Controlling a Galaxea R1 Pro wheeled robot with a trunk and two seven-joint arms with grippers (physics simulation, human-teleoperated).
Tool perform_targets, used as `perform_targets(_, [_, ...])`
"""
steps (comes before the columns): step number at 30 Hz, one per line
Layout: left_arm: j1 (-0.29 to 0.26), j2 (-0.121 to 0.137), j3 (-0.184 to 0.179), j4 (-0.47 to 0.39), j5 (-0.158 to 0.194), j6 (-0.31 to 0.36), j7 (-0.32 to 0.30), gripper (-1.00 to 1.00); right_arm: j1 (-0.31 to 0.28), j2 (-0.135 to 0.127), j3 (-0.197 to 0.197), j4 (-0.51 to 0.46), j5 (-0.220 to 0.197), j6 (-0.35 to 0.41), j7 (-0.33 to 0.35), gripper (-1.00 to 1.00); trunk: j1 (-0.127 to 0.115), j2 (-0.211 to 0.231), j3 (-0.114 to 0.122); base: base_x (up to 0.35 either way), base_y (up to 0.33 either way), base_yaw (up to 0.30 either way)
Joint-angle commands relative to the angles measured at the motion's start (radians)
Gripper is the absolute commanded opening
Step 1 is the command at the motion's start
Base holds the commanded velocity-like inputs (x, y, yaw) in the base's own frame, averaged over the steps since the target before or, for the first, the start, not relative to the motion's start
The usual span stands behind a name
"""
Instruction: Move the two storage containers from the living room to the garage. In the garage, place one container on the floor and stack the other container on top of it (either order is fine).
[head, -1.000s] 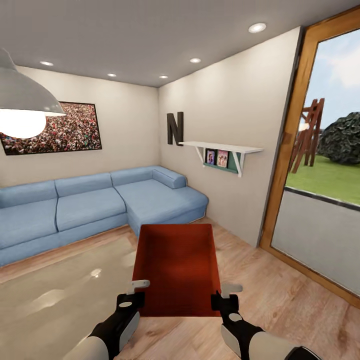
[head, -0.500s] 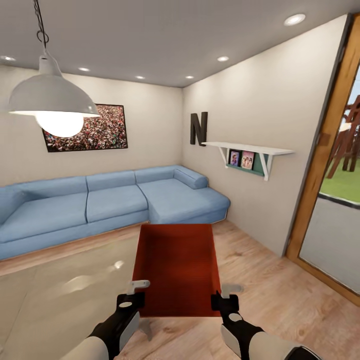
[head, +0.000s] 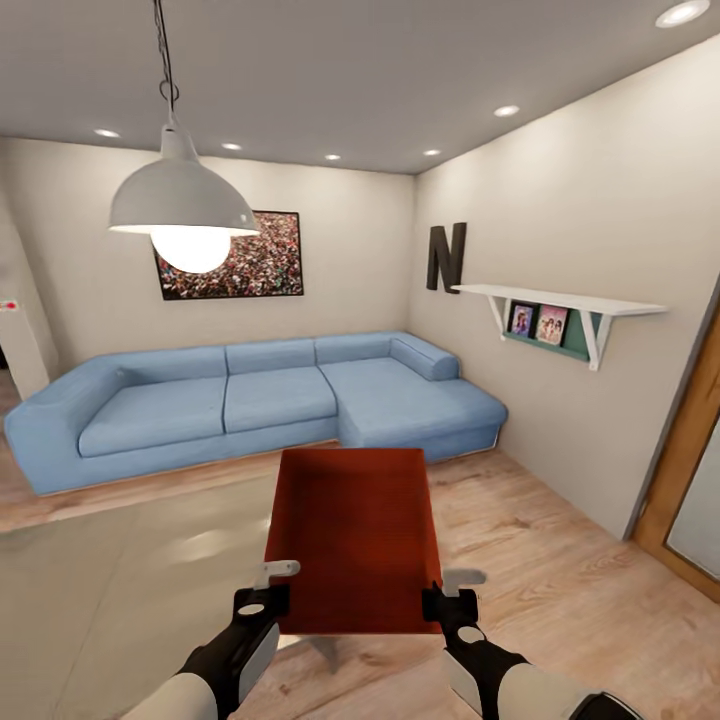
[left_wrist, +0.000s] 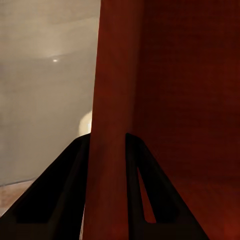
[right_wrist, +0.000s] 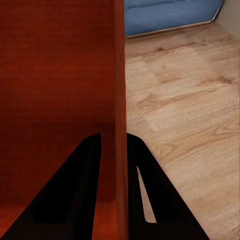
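An orange-red storage container (head: 352, 540) hangs in front of me above the living room's wood-plank floor, held by both arms. My left gripper (head: 268, 585) is shut on its left wall (left_wrist: 107, 150), one dark finger on each side of the thin wall. On the right wall (right_wrist: 119, 100) my right gripper (head: 448, 590) is shut the same way. The container's open top faces up and its inside looks bare.
A blue corner sofa (head: 250, 395) runs along the back wall, with a framed picture (head: 235, 255) above it. A white pendant lamp (head: 185, 205) hangs at upper left. A pale low table stands at lower left. A white shelf (head: 565, 310) and wood-framed door (head: 690, 480) line the right wall.
The whole view has swung to the left: sofa, shelf and lamp slid rightward and the glass door nearly left the picture. The container and both grippers keep the same place in front of me.
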Motion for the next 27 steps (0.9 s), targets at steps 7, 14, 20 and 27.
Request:
perform_targets(7, [-0.002,0.014,0.015,-0.002,0.013,0.007,0.011,-1.00,-0.001,-0.011,-0.019,-0.003,0.003,-0.004,0.000,-1.00,0.000,-0.001,-0.001,0.000,0.000,0.300])
perform_targets(14, [-0.001,0.014,0.015,-0.003,0.013,0.007,0.011,-1.00,-0.001,-0.011,-0.019,-0.003,0.003,-0.004,0.000,-1.00,0.000,-0.001,-0.001,0.000,0.000,0.300])
perform_targets(20, [0.000,0.014,0.015,-0.003,0.013,0.007,0.011,-1.00,-0.001,-0.012,-0.019,-0.003,0.003,-0.004,0.000,-1.00,0.000,-0.001,-0.001,0.000,0.000,0.300])
perform_targets(27, [-0.001,0.014,0.015,-0.004,0.013,0.007,0.011,-1.00,-0.001,-0.012,-0.019,-0.004,0.003,-0.004,0.000,-1.00,0.000,-0.001,-0.001,0.000,0.000,0.300])
